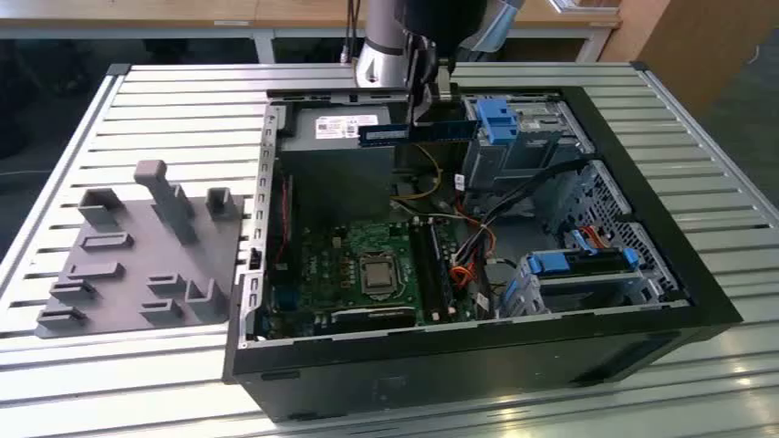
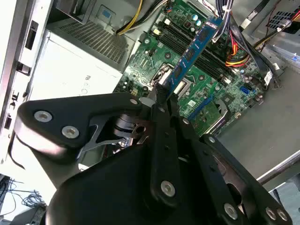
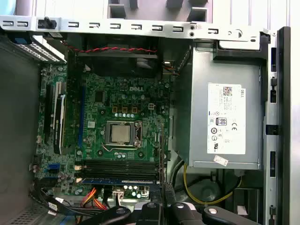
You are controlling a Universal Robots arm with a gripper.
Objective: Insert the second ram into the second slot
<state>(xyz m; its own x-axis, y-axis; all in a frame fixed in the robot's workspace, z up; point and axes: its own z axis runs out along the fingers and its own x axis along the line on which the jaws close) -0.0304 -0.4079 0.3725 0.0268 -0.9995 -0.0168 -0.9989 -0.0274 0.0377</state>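
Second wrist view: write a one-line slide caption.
Gripper clamps the second ram, held clear of the motherboard, not yet in a slot.

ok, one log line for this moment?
gripper: shut on second ram | ram: in air over open PC case, above motherboard | insertion: not yet done

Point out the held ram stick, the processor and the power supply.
the second ram (image 2: 192, 49), second wrist view, middle of its blue board.
processor (image 3: 121, 132), first wrist view, centre of its metal lid.
power supply (image 3: 199, 93), first wrist view, bare casing.
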